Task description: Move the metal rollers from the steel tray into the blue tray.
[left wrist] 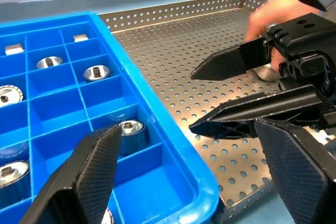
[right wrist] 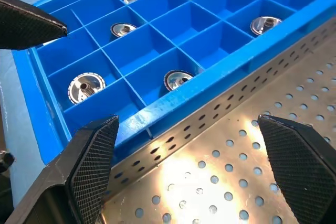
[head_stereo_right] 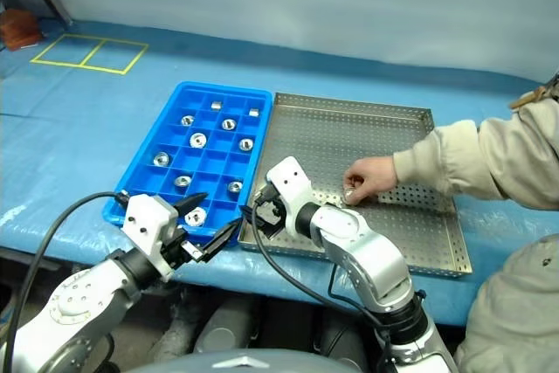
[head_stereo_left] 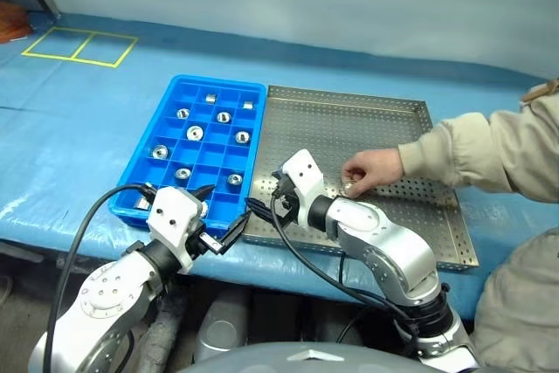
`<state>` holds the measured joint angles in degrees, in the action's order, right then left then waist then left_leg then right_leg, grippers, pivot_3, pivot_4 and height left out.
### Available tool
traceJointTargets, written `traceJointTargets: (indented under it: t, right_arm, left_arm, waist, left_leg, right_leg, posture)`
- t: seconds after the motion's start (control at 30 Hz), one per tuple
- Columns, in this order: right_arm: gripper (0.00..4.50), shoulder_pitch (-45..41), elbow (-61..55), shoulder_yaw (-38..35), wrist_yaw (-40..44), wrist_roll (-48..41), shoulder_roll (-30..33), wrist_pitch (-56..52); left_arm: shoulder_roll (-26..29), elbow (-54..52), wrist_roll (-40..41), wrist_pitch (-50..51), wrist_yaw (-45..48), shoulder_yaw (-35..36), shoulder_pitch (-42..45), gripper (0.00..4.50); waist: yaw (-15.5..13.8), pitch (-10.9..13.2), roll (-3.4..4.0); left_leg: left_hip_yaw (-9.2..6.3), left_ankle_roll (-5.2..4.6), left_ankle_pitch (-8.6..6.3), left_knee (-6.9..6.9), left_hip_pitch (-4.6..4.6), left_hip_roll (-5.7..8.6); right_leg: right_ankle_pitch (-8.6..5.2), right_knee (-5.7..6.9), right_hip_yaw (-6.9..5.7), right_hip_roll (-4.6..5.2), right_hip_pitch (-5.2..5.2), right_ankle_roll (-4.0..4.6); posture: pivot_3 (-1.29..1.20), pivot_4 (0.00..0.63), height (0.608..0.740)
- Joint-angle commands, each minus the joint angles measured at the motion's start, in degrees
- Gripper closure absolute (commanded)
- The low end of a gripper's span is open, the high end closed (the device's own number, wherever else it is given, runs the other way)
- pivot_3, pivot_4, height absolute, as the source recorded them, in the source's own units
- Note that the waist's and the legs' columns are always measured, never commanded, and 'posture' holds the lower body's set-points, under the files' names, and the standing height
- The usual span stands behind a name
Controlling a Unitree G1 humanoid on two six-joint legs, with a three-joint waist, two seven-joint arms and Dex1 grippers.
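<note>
The blue tray (head_stereo_left: pixel 218 81) lies left of the steel tray (head_stereo_left: pixel 349 124), their long sides touching. Several metal rollers (head_stereo_left: pixel 195 133) sit one to a compartment in the blue tray. A person's hand (head_stereo_left: pixel 371 168) rests on the steel tray's floor with one roller (head_stereo_right: pixel 352 189) at its fingertips. My left gripper (head_stereo_right: pixel 223 210) hovers open and empty at the blue tray's near right corner. My right gripper (right wrist: pixel 187 121) stands open and empty over the steel tray's near left corner, pointing toward the blue tray.
Both trays rest on a table covered in blue sheeting (head_stereo_left: pixel 79 146). Yellow tape squares (head_stereo_left: pixel 79 45) mark its far left. The person's beige sleeve (head_stereo_left: pixel 480 150) reaches in from the right over the steel tray. Black cables (head_stereo_left: pixel 297 255) hang by the front edge.
</note>
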<state>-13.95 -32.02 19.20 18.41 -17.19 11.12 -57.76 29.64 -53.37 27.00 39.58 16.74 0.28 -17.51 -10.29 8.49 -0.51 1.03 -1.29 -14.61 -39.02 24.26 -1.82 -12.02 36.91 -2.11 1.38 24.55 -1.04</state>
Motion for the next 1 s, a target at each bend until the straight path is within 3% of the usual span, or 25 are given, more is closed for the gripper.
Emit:
traceJointTargets:
  t: [0.03,0.33,0.7,1.0]
  right_arm:
    - [0.02,-0.02,-2.34,-0.94,-0.42,-0.58,-0.16,0.42]
    - [0.02,-0.03,-2.53,-1.25,-1.16,-0.41,-0.21,0.80]
    - [0.02,1.90,5.94,-11.12,-15.59,8.38,-5.22,7.19]
    - [0.02,3.94,13.49,-14.59,-18.23,9.48,-10.06,12.31]
  left_arm:
    - [0.33,0.05,-0.51,-0.51,0.84,-0.52,0.66,0.08]
    - [0.38,0.93,-1.04,-0.67,1.83,-1.12,1.65,0.08]
    - [-1.42,2.86,-2.15,-0.92,2.58,-5.29,4.54,0.08]
    - [-2.45,3.83,-2.31,-0.80,2.78,-7.82,6.82,0.08]
  waist:
    - [0.90,0.00,0.00]
    - [3.12,0.01,0.01]
    - [3.25,0.01,0.01]
    - [5.32,0.05,0.07]
  left_leg:
    - [-0.01,0.00,0.00,0.00,-0.01,0.00]
    - [-0.02,-0.01,0.00,0.01,-0.05,-0.01]
    - [0.14,-0.04,0.01,0.02,-0.13,-0.23]
    - [0.29,-0.05,0.01,0.11,-0.29,-0.28]
  right_leg:
    - [0.00,0.01,0.02,0.00,0.00,0.00]
    - [0.00,0.02,0.07,0.00,-0.02,0.00]
    - [0.02,0.02,0.26,0.03,-0.04,-0.03]
    - [0.03,0.08,0.48,-0.07,-0.04,-0.03]
  posture:
    - [0.28,0.150,0.740]
    - [0.27,0.150,0.740]
    - [0.24,0.150,0.740]
    - [0.21,0.150,0.740]
